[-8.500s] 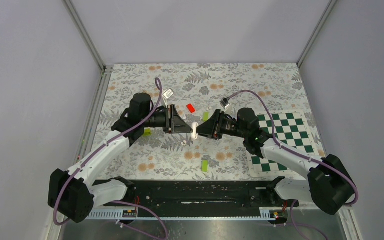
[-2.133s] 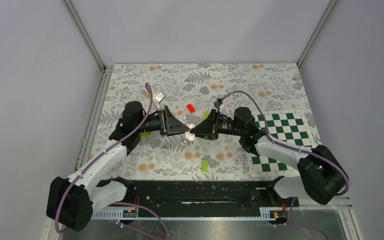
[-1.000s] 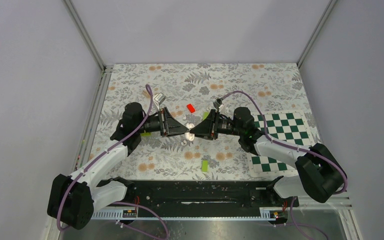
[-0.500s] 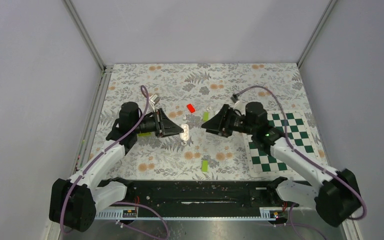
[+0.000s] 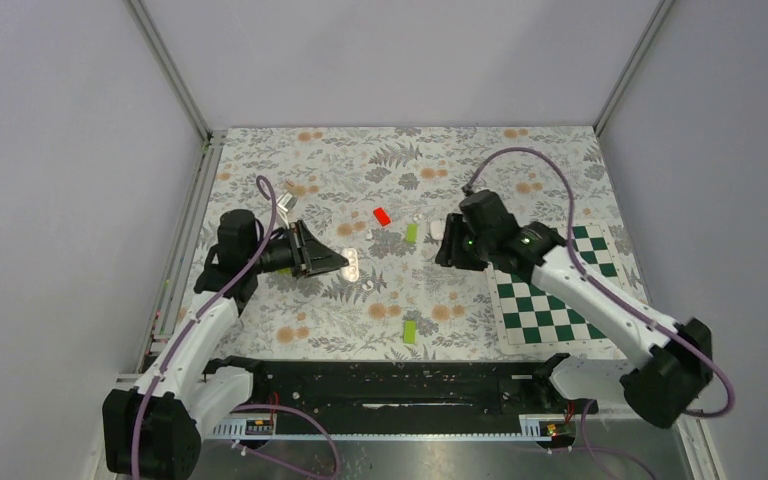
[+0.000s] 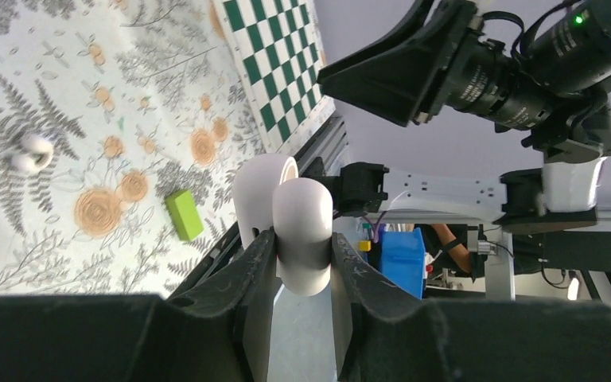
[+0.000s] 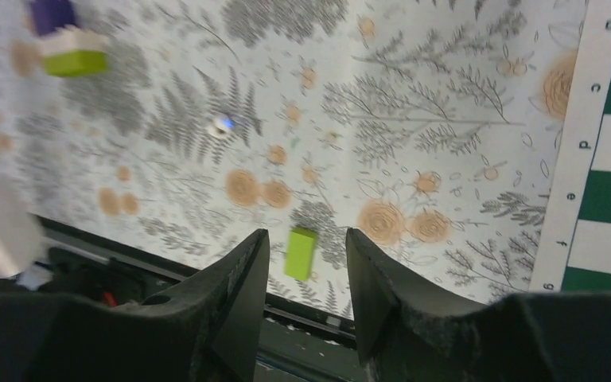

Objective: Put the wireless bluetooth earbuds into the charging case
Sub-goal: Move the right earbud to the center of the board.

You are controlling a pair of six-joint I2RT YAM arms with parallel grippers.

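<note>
My left gripper [image 5: 346, 265] is shut on the white charging case [image 5: 354, 264] and holds it above the mat, left of centre. In the left wrist view the charging case [image 6: 303, 224] sits clamped between the fingers with its lid [image 6: 258, 195] swung open; its inside is hidden. One small white earbud [image 5: 368, 285] lies on the mat just below the case, and shows as the earbud [image 6: 33, 152] and the earbud [image 7: 221, 125] in the wrist views. My right gripper [image 5: 444, 254] hovers right of centre, and in its own view the right gripper [image 7: 306, 233] is open with nothing between the fingers.
A red block [image 5: 382, 215] and a green block [image 5: 411, 232] lie mid-table. Another green block [image 5: 410, 330] lies near the front rail. A green-and-white checkerboard [image 5: 550, 300] covers the right side. Frame posts and grey walls enclose the floral mat [image 5: 520, 165].
The two grippers met tip to tip at mid-table a second ago and have pulled apart. The left one drew back left with the case; the right one swung right, empty.
</note>
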